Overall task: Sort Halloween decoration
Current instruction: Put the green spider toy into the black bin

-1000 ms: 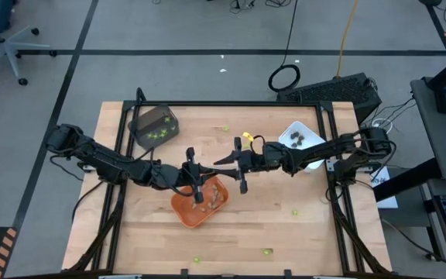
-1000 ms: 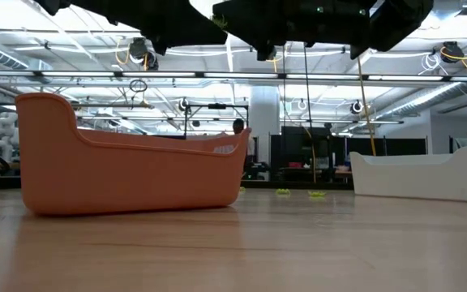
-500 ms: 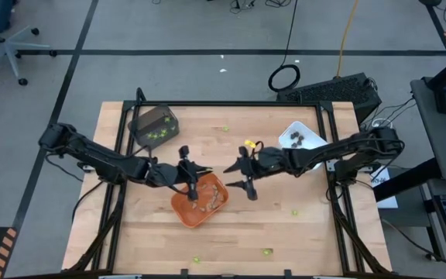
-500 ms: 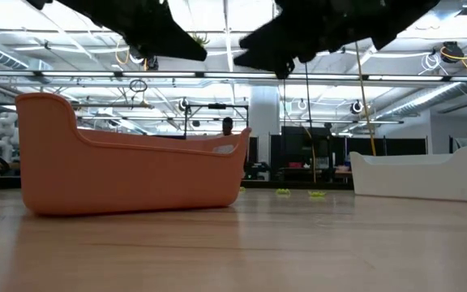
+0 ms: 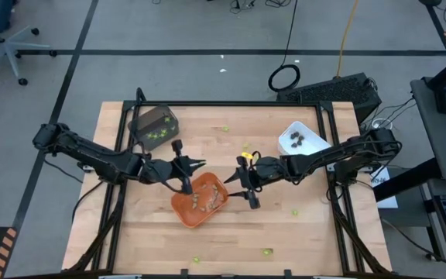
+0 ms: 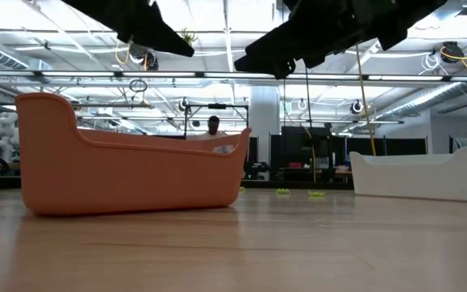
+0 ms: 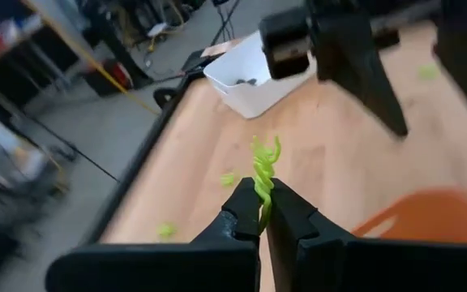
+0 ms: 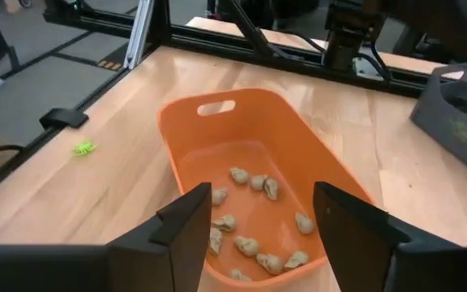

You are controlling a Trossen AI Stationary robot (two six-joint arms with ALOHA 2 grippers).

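My left gripper [image 7: 263,212] is shut on one lime-green Halloween decoration piece [image 7: 263,166]. It hovers over the far left rim of the orange tray [image 5: 200,200], which holds several tan-grey pieces [image 8: 254,219]. My right gripper [image 8: 270,235] is open above the tray's right end [image 5: 244,182], with nothing between its fingers. The dark grey tray [image 5: 154,124] at the far left holds lime-green pieces. The white tray [image 5: 300,138] at the far right holds dark brown ones. My left gripper pinches the near end of the twisted lime-green piece [image 7: 262,197] between its two fingertips. The rest of the piece sticks out past the tips. The fingers point toward the table's right, slanting a little down. The piece is lifted clear of tray and table.
Loose lime-green pieces lie on the wood at the far middle [image 5: 224,129], near the right [image 5: 294,211] and by the near edge [image 5: 266,251], [image 5: 196,260]. The two grippers face each other closely over the orange tray. A person stands in the room far behind [image 6: 213,126].
My left gripper has drawn back toward the table's far left, staying shut on the green piece. My right gripper has come toward the near edge and down over the tray's right end, tipping more downward.
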